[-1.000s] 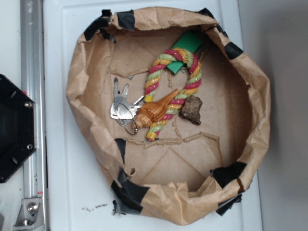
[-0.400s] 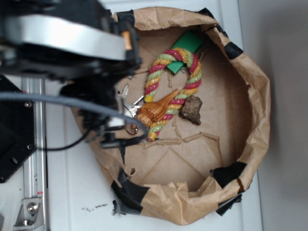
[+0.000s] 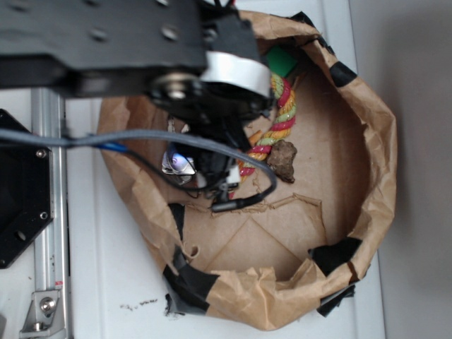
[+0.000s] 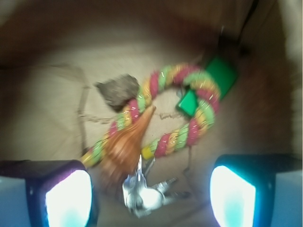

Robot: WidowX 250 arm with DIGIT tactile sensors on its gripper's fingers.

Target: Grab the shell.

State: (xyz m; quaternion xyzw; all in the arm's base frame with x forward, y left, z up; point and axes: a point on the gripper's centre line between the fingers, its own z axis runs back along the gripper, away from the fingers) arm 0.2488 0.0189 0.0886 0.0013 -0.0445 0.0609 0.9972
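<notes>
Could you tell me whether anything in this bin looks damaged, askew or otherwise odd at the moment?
The paper lining is crumpled and torn, patched with black tape, with loose strips on the floor. The shell lies tilted across the rope, its wide end against the keys. The open gripper hangs above it.

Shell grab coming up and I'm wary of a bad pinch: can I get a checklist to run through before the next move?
1. Gripper open: ok, both fingers spread wide in the wrist view.
2. Shell between the fingers: not ok, it sits left of centre, near the left-hand finger.
3. Shell free of clutter: not ok, it lies across the rope with the keys at its wide end.
4. Rock clear of the shell: ok, beyond the rope.
5. Height above the shell: cannot tell.
6. Exterior view of the shell: not ok, the arm hides it.
</notes>
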